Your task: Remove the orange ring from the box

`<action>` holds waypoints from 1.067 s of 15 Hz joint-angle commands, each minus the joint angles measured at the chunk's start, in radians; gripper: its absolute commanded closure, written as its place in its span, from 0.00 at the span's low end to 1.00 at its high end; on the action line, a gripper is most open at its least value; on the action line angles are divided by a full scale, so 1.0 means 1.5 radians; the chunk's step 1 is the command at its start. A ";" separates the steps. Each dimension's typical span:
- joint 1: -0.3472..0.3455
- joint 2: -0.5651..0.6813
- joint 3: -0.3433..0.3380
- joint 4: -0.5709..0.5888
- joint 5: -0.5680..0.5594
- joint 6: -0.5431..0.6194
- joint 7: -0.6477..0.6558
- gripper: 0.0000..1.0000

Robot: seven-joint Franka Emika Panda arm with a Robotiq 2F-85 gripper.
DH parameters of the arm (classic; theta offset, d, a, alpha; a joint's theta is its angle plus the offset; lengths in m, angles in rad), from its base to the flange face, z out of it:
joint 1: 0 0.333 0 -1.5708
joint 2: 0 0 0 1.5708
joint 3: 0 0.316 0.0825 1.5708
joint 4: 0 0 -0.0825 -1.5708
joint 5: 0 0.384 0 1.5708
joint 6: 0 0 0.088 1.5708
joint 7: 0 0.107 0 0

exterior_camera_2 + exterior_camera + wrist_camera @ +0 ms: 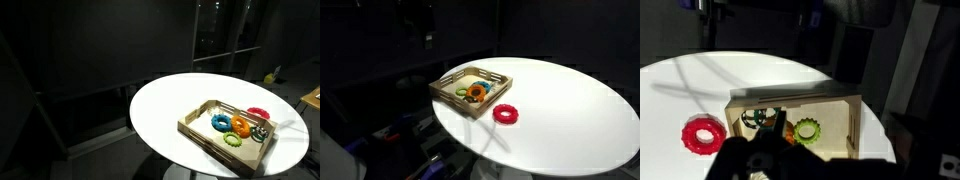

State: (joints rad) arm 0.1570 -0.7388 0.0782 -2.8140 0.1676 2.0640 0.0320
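The box [448, 84] is a shallow light-wood tray on a round white table; it also shows in the other exterior view [200, 132] and the wrist view [840, 110]. The orange ring [240, 126] lies inside it, between a blue ring [220, 122] and a green ring [233, 139]. In the wrist view only an orange sliver [790, 137] shows beside the green ring [806, 130]. My gripper [770, 142] is a dark mass high over the tray. Its fingers are too dark to read.
A red ring [505, 114] lies on the table just outside the tray; it also shows in the wrist view [703, 135] and the other exterior view [258, 112]. The white table [570, 110] is round, with dark surroundings beyond its edge.
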 commanded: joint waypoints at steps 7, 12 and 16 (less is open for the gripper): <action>-0.005 0.014 0.006 0.007 0.001 0.010 0.006 0.00; -0.010 0.062 0.011 0.044 0.004 0.052 0.024 0.00; -0.013 0.120 0.019 0.086 0.002 0.096 0.046 0.00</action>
State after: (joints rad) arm 0.1533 -0.6392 0.0866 -2.7496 0.1676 2.1758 0.0662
